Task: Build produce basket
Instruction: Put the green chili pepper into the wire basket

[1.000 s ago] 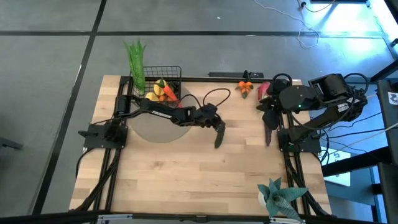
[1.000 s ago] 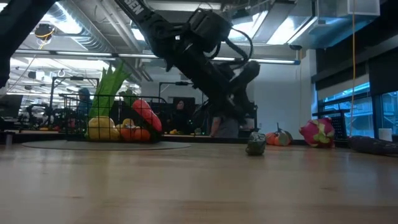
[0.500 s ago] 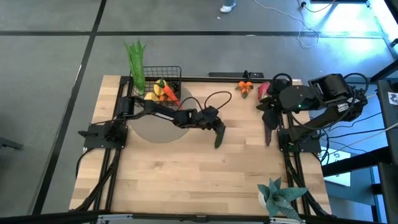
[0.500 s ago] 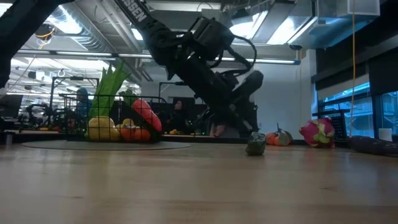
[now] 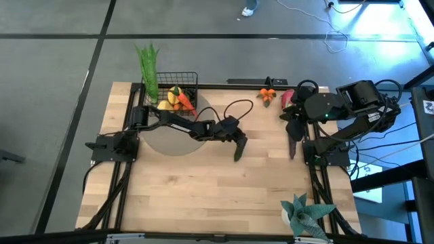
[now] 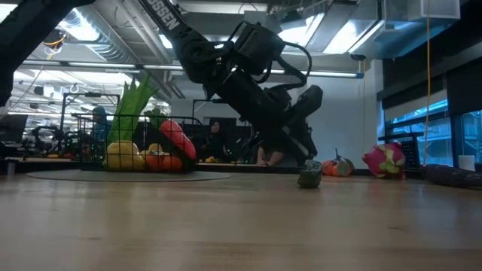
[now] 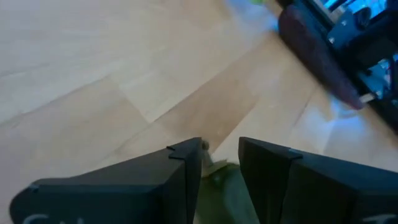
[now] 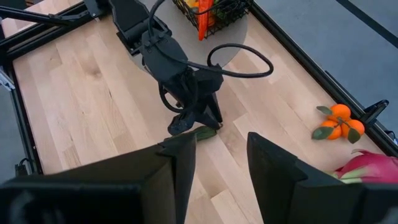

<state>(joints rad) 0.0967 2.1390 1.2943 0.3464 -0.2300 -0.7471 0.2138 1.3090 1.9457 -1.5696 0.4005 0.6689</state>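
Note:
The green cucumber (image 5: 238, 152) lies on the wood near the table's middle. My left gripper (image 5: 239, 140) is open and slants down over its far end, with a finger on each side of that end (image 7: 225, 186). The black wire basket (image 5: 186, 78) stands at the far left on a grey round mat and holds the leek (image 5: 149, 66), yellow fruit and a carrot. My right gripper (image 8: 219, 155) is open and waits above the right edge, near the pink dragon fruit (image 5: 287, 99). The purple eggplant (image 5: 293, 144) lies on the table below it. My left gripper's fingers (image 7: 186, 165) straddle the cucumber's far end (image 8: 204, 132), slanting down from the table's left and far side. I cannot tell whether the pads touch it. The cucumber lies flat on the table.
Tangerines with leaves (image 5: 268, 94) lie at the far edge beside the dragon fruit. A blue-green spiky plant (image 5: 305, 213) stands at the near right corner. Bare wood (image 5: 203, 196) stretches across the near half of the table.
My left gripper has come down and a little toward the table's right, from above the cucumber until its fingers sit around the cucumber's far end. The cucumber has stayed where it was.

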